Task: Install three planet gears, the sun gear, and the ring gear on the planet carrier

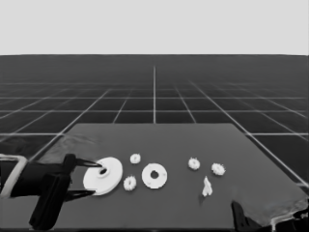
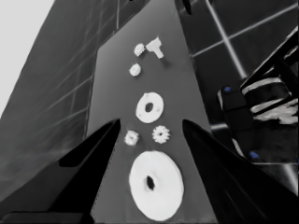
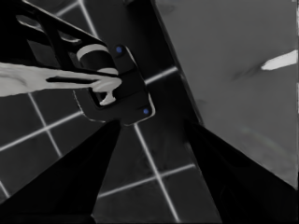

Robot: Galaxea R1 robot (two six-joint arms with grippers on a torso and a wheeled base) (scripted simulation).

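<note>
The larger round part [image 1: 102,175] [image 2: 155,184], the ring gear, lies flat at the table's left end. My left gripper [image 1: 88,179] [image 2: 150,122] waits there, open, its fingers on either side of the disc's left rim without holding it. The smaller round part [image 1: 154,175] [image 2: 149,107], the planet carrier, lies to the right with nothing on it. Two small gears [image 1: 135,158] [image 1: 129,183] sit between the discs, and two more [image 1: 194,164] [image 1: 218,169] lie farther right. I cannot tell the sun gear from the planet gears. My right gripper [image 1: 240,213] [image 3: 153,123] is parked open at the lower right corner, off the table's edge.
A thin white piece [image 1: 206,187] [image 2: 155,46] stands near the right pair of gears. A white sliver [image 3: 280,60] shows on the table in the right wrist view. Dark machinery with blue lights [image 3: 117,88] [image 2: 252,102] sits beyond the table's edge.
</note>
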